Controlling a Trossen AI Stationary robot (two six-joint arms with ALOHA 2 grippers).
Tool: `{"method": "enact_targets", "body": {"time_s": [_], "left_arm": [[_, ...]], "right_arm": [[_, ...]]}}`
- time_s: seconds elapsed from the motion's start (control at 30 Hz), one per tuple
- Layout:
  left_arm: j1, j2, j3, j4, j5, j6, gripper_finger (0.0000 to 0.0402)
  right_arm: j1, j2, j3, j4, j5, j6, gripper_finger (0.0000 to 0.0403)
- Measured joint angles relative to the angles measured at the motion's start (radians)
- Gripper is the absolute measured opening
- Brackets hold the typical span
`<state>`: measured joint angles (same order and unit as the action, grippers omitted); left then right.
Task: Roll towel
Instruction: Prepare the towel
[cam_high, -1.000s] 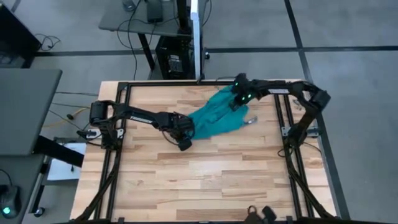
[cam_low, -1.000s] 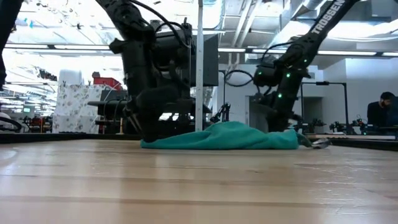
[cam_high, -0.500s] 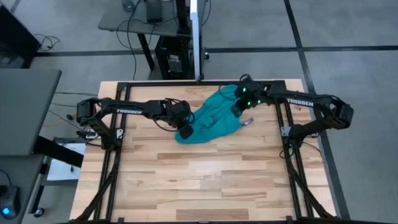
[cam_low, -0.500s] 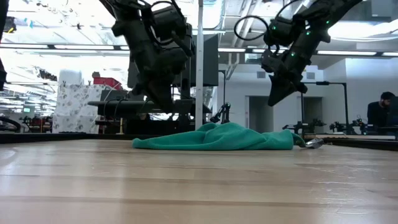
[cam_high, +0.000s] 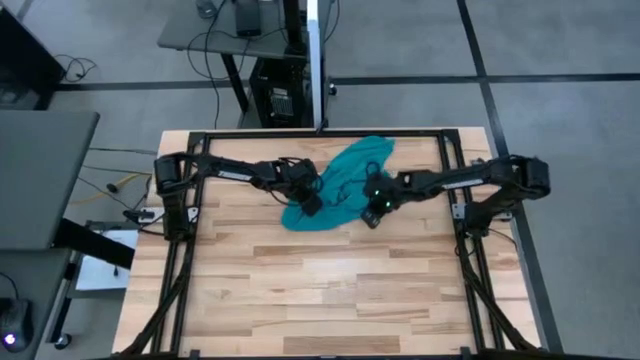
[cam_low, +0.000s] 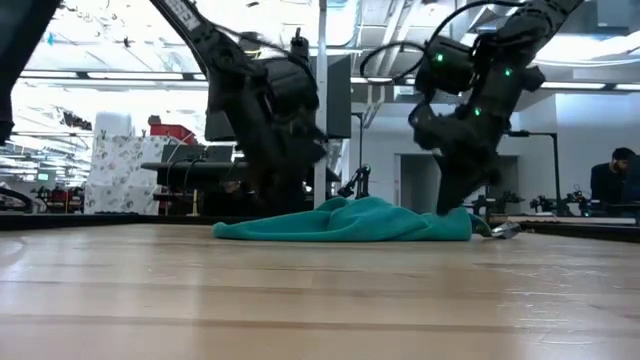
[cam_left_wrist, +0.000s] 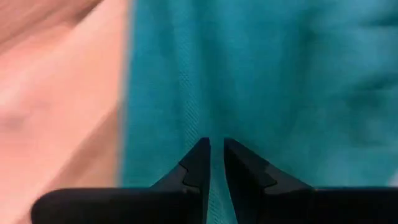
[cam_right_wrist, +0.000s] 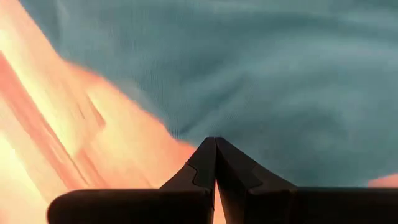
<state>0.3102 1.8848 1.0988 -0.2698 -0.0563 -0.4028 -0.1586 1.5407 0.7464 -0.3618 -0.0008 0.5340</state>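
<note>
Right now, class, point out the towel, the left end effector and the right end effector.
towel (cam_high: 345, 180), high view, crumpled middle.
left end effector (cam_left_wrist: 216, 149), left wrist view, gap between tips.
right end effector (cam_right_wrist: 216, 146), right wrist view, where tips meet.

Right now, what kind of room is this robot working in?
Probably a robotics lab or workshop. Two robot arms work on a teal towel on a wooden table with a black frame, and the low view shows more equipment, benches and bright ceiling lights behind.

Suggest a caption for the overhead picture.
Two end effectors, left and right, over a crumpled teal cloth towel on a wooden table.
</note>
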Motion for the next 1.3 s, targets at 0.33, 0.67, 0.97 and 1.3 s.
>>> {"method": "enact_targets", "body": {"time_s": [0.33, 0.67, 0.97, 1.3], "left_arm": [[0.083, 0.006, -0.007, -0.041, -0.076, -0.045, 0.0031], [0.088, 0.012, 0.010, -0.013, 0.003, 0.004, 0.0031], [0.079, 0.012, 0.015, -0.008, 0.027, 0.048, 0.0031], [0.098, 0.013, 0.017, -0.031, -0.003, 0.062, 0.0031]], "right_arm": [[0.299, 0.048, 0.001, -0.031, -0.033, 0.220, 0.0000], [0.158, -0.060, 0.009, -0.007, 0.050, 0.210, 0.0000], [-0.107, 0.039, 0.011, 0.070, 0.046, 0.173, 0.0000], [0.230, 0.073, 0.010, 0.165, -0.086, 0.383, 0.0000]]}}
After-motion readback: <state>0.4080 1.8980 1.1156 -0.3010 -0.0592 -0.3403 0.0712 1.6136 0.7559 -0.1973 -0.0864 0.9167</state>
